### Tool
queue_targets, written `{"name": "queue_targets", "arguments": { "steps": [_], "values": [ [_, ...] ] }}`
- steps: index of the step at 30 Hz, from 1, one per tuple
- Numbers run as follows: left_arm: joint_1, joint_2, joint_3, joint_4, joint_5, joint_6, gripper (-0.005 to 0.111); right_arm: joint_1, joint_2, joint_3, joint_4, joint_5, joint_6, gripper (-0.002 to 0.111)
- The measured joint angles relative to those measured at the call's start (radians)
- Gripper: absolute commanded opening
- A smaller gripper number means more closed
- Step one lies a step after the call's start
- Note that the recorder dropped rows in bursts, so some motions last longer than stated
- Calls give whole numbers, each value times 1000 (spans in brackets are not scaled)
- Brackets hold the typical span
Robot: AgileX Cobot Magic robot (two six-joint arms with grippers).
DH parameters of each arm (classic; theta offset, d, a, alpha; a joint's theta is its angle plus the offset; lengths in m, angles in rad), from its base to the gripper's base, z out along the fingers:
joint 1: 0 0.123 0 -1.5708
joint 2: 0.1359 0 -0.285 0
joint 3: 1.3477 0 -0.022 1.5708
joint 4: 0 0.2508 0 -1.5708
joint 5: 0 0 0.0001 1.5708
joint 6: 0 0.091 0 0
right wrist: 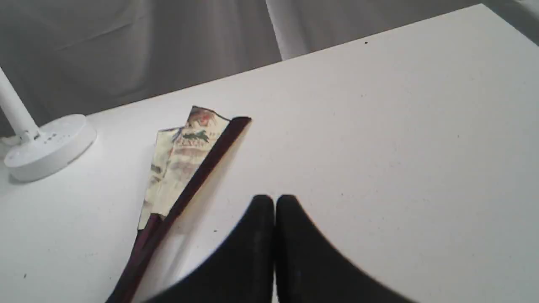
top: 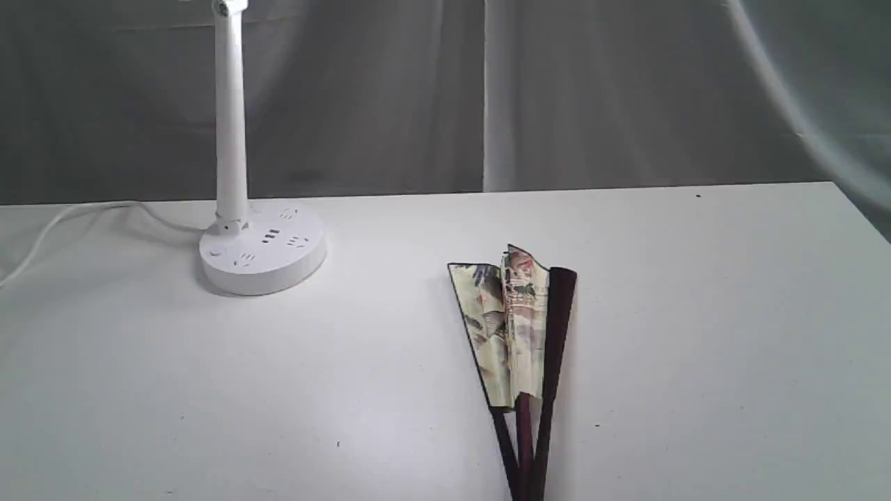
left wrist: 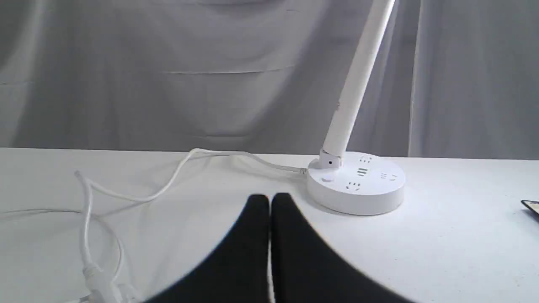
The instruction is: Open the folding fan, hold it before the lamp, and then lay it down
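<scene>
The folding fan lies on the white table, only slightly spread, its painted cream pleats bunched between dark maroon guards that run toward the front edge. It also shows in the right wrist view as the fan. The lamp stands at the back left, its slim pole rising out of frame from a round socket base. My left gripper is shut and empty, well away from the lamp base. Off to the fan's side, above bare table, my right gripper is shut on nothing. Neither gripper appears in the exterior view.
The lamp's white cord loops across the table left of the base, ending in a plug. A grey curtain hangs behind the table's back edge. The table's right edge slants away at far right.
</scene>
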Motion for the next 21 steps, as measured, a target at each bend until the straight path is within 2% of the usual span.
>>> {"name": "queue_targets", "arguments": {
  "steps": [11,21],
  "values": [
    [0,0,0,0,0,0,0,0,0,0,0,-149,0,0],
    [0,0,0,0,0,0,0,0,0,0,0,-161,0,0]
  ]
}}
